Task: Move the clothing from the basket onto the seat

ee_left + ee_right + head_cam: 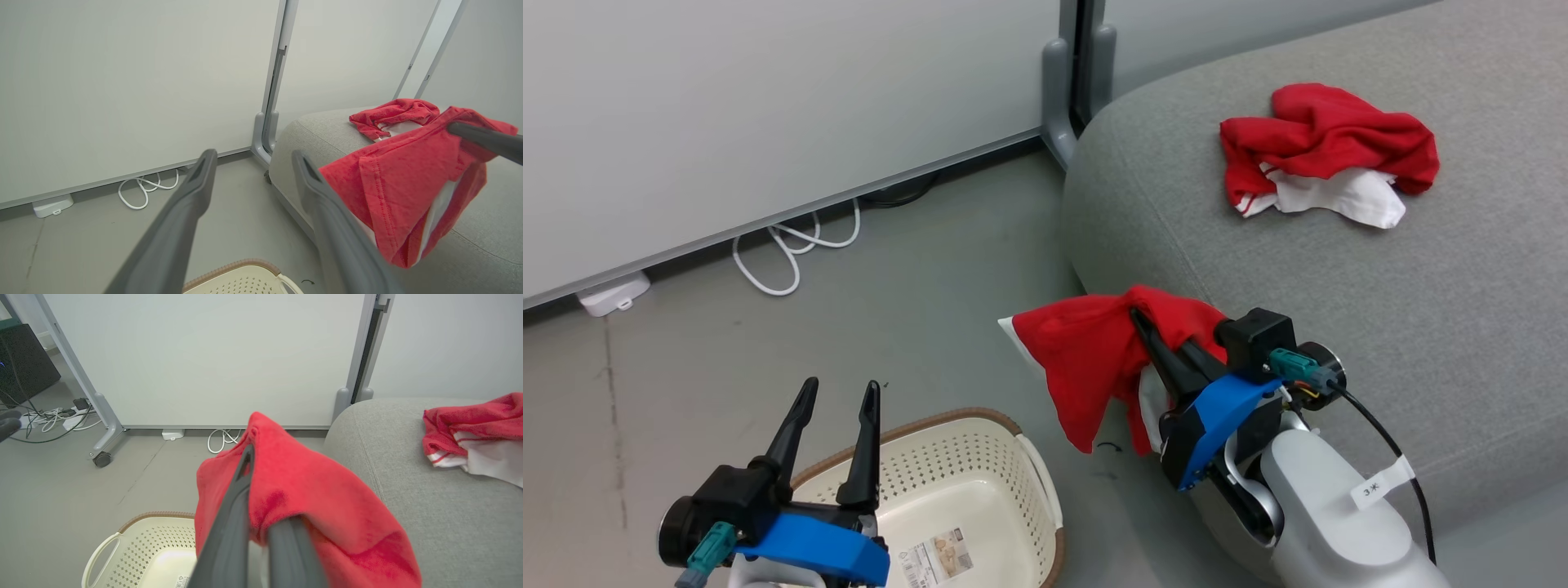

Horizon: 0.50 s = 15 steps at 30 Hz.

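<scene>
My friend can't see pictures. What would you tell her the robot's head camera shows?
The right gripper is shut on a red and white garment, holding it in the air beside the grey seat. A second garment, red and white too, lies crumpled on the seat. The left gripper is open above the cream basket on the floor.

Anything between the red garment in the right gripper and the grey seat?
Nothing visible. The right gripper holds the red fabric garment beside the light grey upholstered seat; the other red-and-white garment lies farther back on it.
</scene>
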Available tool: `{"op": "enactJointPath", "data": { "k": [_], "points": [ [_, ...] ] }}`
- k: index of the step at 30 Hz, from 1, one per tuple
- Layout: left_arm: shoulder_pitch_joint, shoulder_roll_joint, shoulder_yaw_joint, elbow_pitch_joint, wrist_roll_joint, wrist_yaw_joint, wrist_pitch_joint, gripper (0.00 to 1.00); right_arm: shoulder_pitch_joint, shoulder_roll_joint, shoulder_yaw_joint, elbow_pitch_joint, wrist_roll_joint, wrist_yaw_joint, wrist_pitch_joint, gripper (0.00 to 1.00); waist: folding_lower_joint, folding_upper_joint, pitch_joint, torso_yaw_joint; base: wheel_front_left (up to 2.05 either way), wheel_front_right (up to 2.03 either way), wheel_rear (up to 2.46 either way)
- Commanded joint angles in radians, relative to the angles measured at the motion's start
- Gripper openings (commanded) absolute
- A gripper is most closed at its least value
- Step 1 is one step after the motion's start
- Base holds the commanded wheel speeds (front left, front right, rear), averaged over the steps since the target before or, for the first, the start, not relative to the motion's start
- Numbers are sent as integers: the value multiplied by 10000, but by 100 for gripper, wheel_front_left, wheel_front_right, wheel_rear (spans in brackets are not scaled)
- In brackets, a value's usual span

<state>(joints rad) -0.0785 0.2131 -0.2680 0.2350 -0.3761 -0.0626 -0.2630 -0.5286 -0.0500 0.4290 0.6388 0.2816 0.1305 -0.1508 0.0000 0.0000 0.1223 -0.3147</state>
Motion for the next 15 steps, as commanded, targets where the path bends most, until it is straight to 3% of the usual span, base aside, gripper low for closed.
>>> {"op": "enactJointPath", "data": {
  "k": [1,15],
  "points": [
    [31,-41,96,-19,159,-75,-25,100,118,-7,-43,-71,-6,5,-56,0,0,0,112,-321,0,0,0],
    [-84,-241,531,66,832,-420,-25,100,286,-5,-115,-269,269,5,-245,0,0,0,484,-1536,0,0,0]
  ]
}}
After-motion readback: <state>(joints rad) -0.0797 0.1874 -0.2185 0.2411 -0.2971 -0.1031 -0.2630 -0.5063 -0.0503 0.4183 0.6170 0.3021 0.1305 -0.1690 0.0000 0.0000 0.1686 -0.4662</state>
